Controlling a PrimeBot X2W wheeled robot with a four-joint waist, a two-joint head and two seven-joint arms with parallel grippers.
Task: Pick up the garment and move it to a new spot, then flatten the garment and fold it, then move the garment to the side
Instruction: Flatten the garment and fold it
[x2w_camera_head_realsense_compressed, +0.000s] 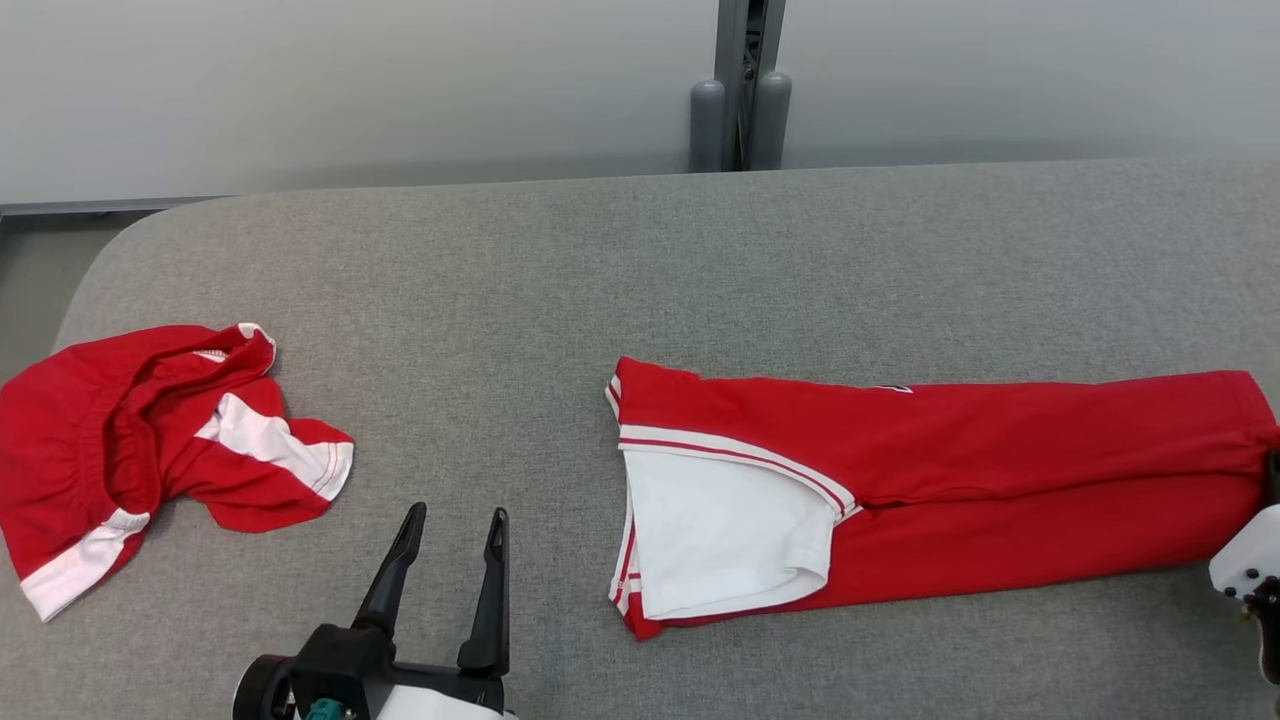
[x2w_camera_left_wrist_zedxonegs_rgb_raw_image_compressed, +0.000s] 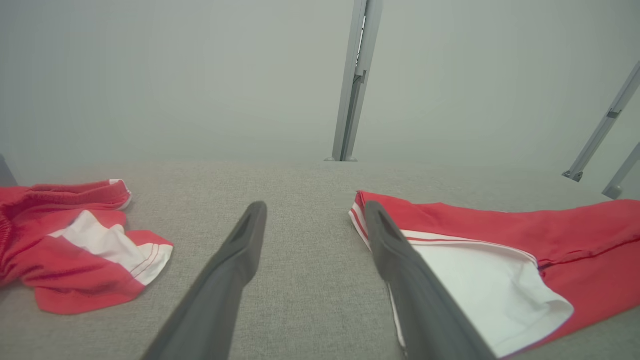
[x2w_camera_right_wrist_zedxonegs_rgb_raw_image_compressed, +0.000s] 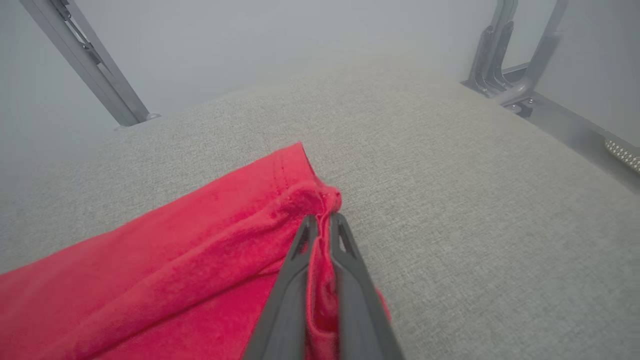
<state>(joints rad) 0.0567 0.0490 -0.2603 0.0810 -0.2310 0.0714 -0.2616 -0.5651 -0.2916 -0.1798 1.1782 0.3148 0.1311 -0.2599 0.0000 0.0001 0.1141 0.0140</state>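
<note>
The garment (x2w_camera_head_realsense_compressed: 1000, 470), red with white panels and striped trim, lies stretched out flat on the right half of the grey table (x2w_camera_head_realsense_compressed: 600, 270). Its white part points left. My right gripper (x2w_camera_head_realsense_compressed: 1272, 480) sits at its far right end. In the right wrist view the right gripper (x2w_camera_right_wrist_zedxonegs_rgb_raw_image_compressed: 324, 220) is shut on a bunched fold of the garment's red hem (x2w_camera_right_wrist_zedxonegs_rgb_raw_image_compressed: 175, 250). My left gripper (x2w_camera_head_realsense_compressed: 456, 513) hovers open over bare table, left of the garment's white end. The left wrist view shows the left gripper (x2w_camera_left_wrist_zedxonegs_rgb_raw_image_compressed: 315, 210) with nothing in it and the garment (x2w_camera_left_wrist_zedxonegs_rgb_raw_image_compressed: 575, 235) beside its right finger.
A second red and white garment (x2w_camera_head_realsense_compressed: 150, 440) lies crumpled near the table's left edge, also seen as a heap (x2w_camera_left_wrist_zedxonegs_rgb_raw_image_compressed: 65, 250) in the left wrist view. Grey metal posts (x2w_camera_head_realsense_compressed: 740, 100) stand behind the table's back edge. The table's back left corner is rounded.
</note>
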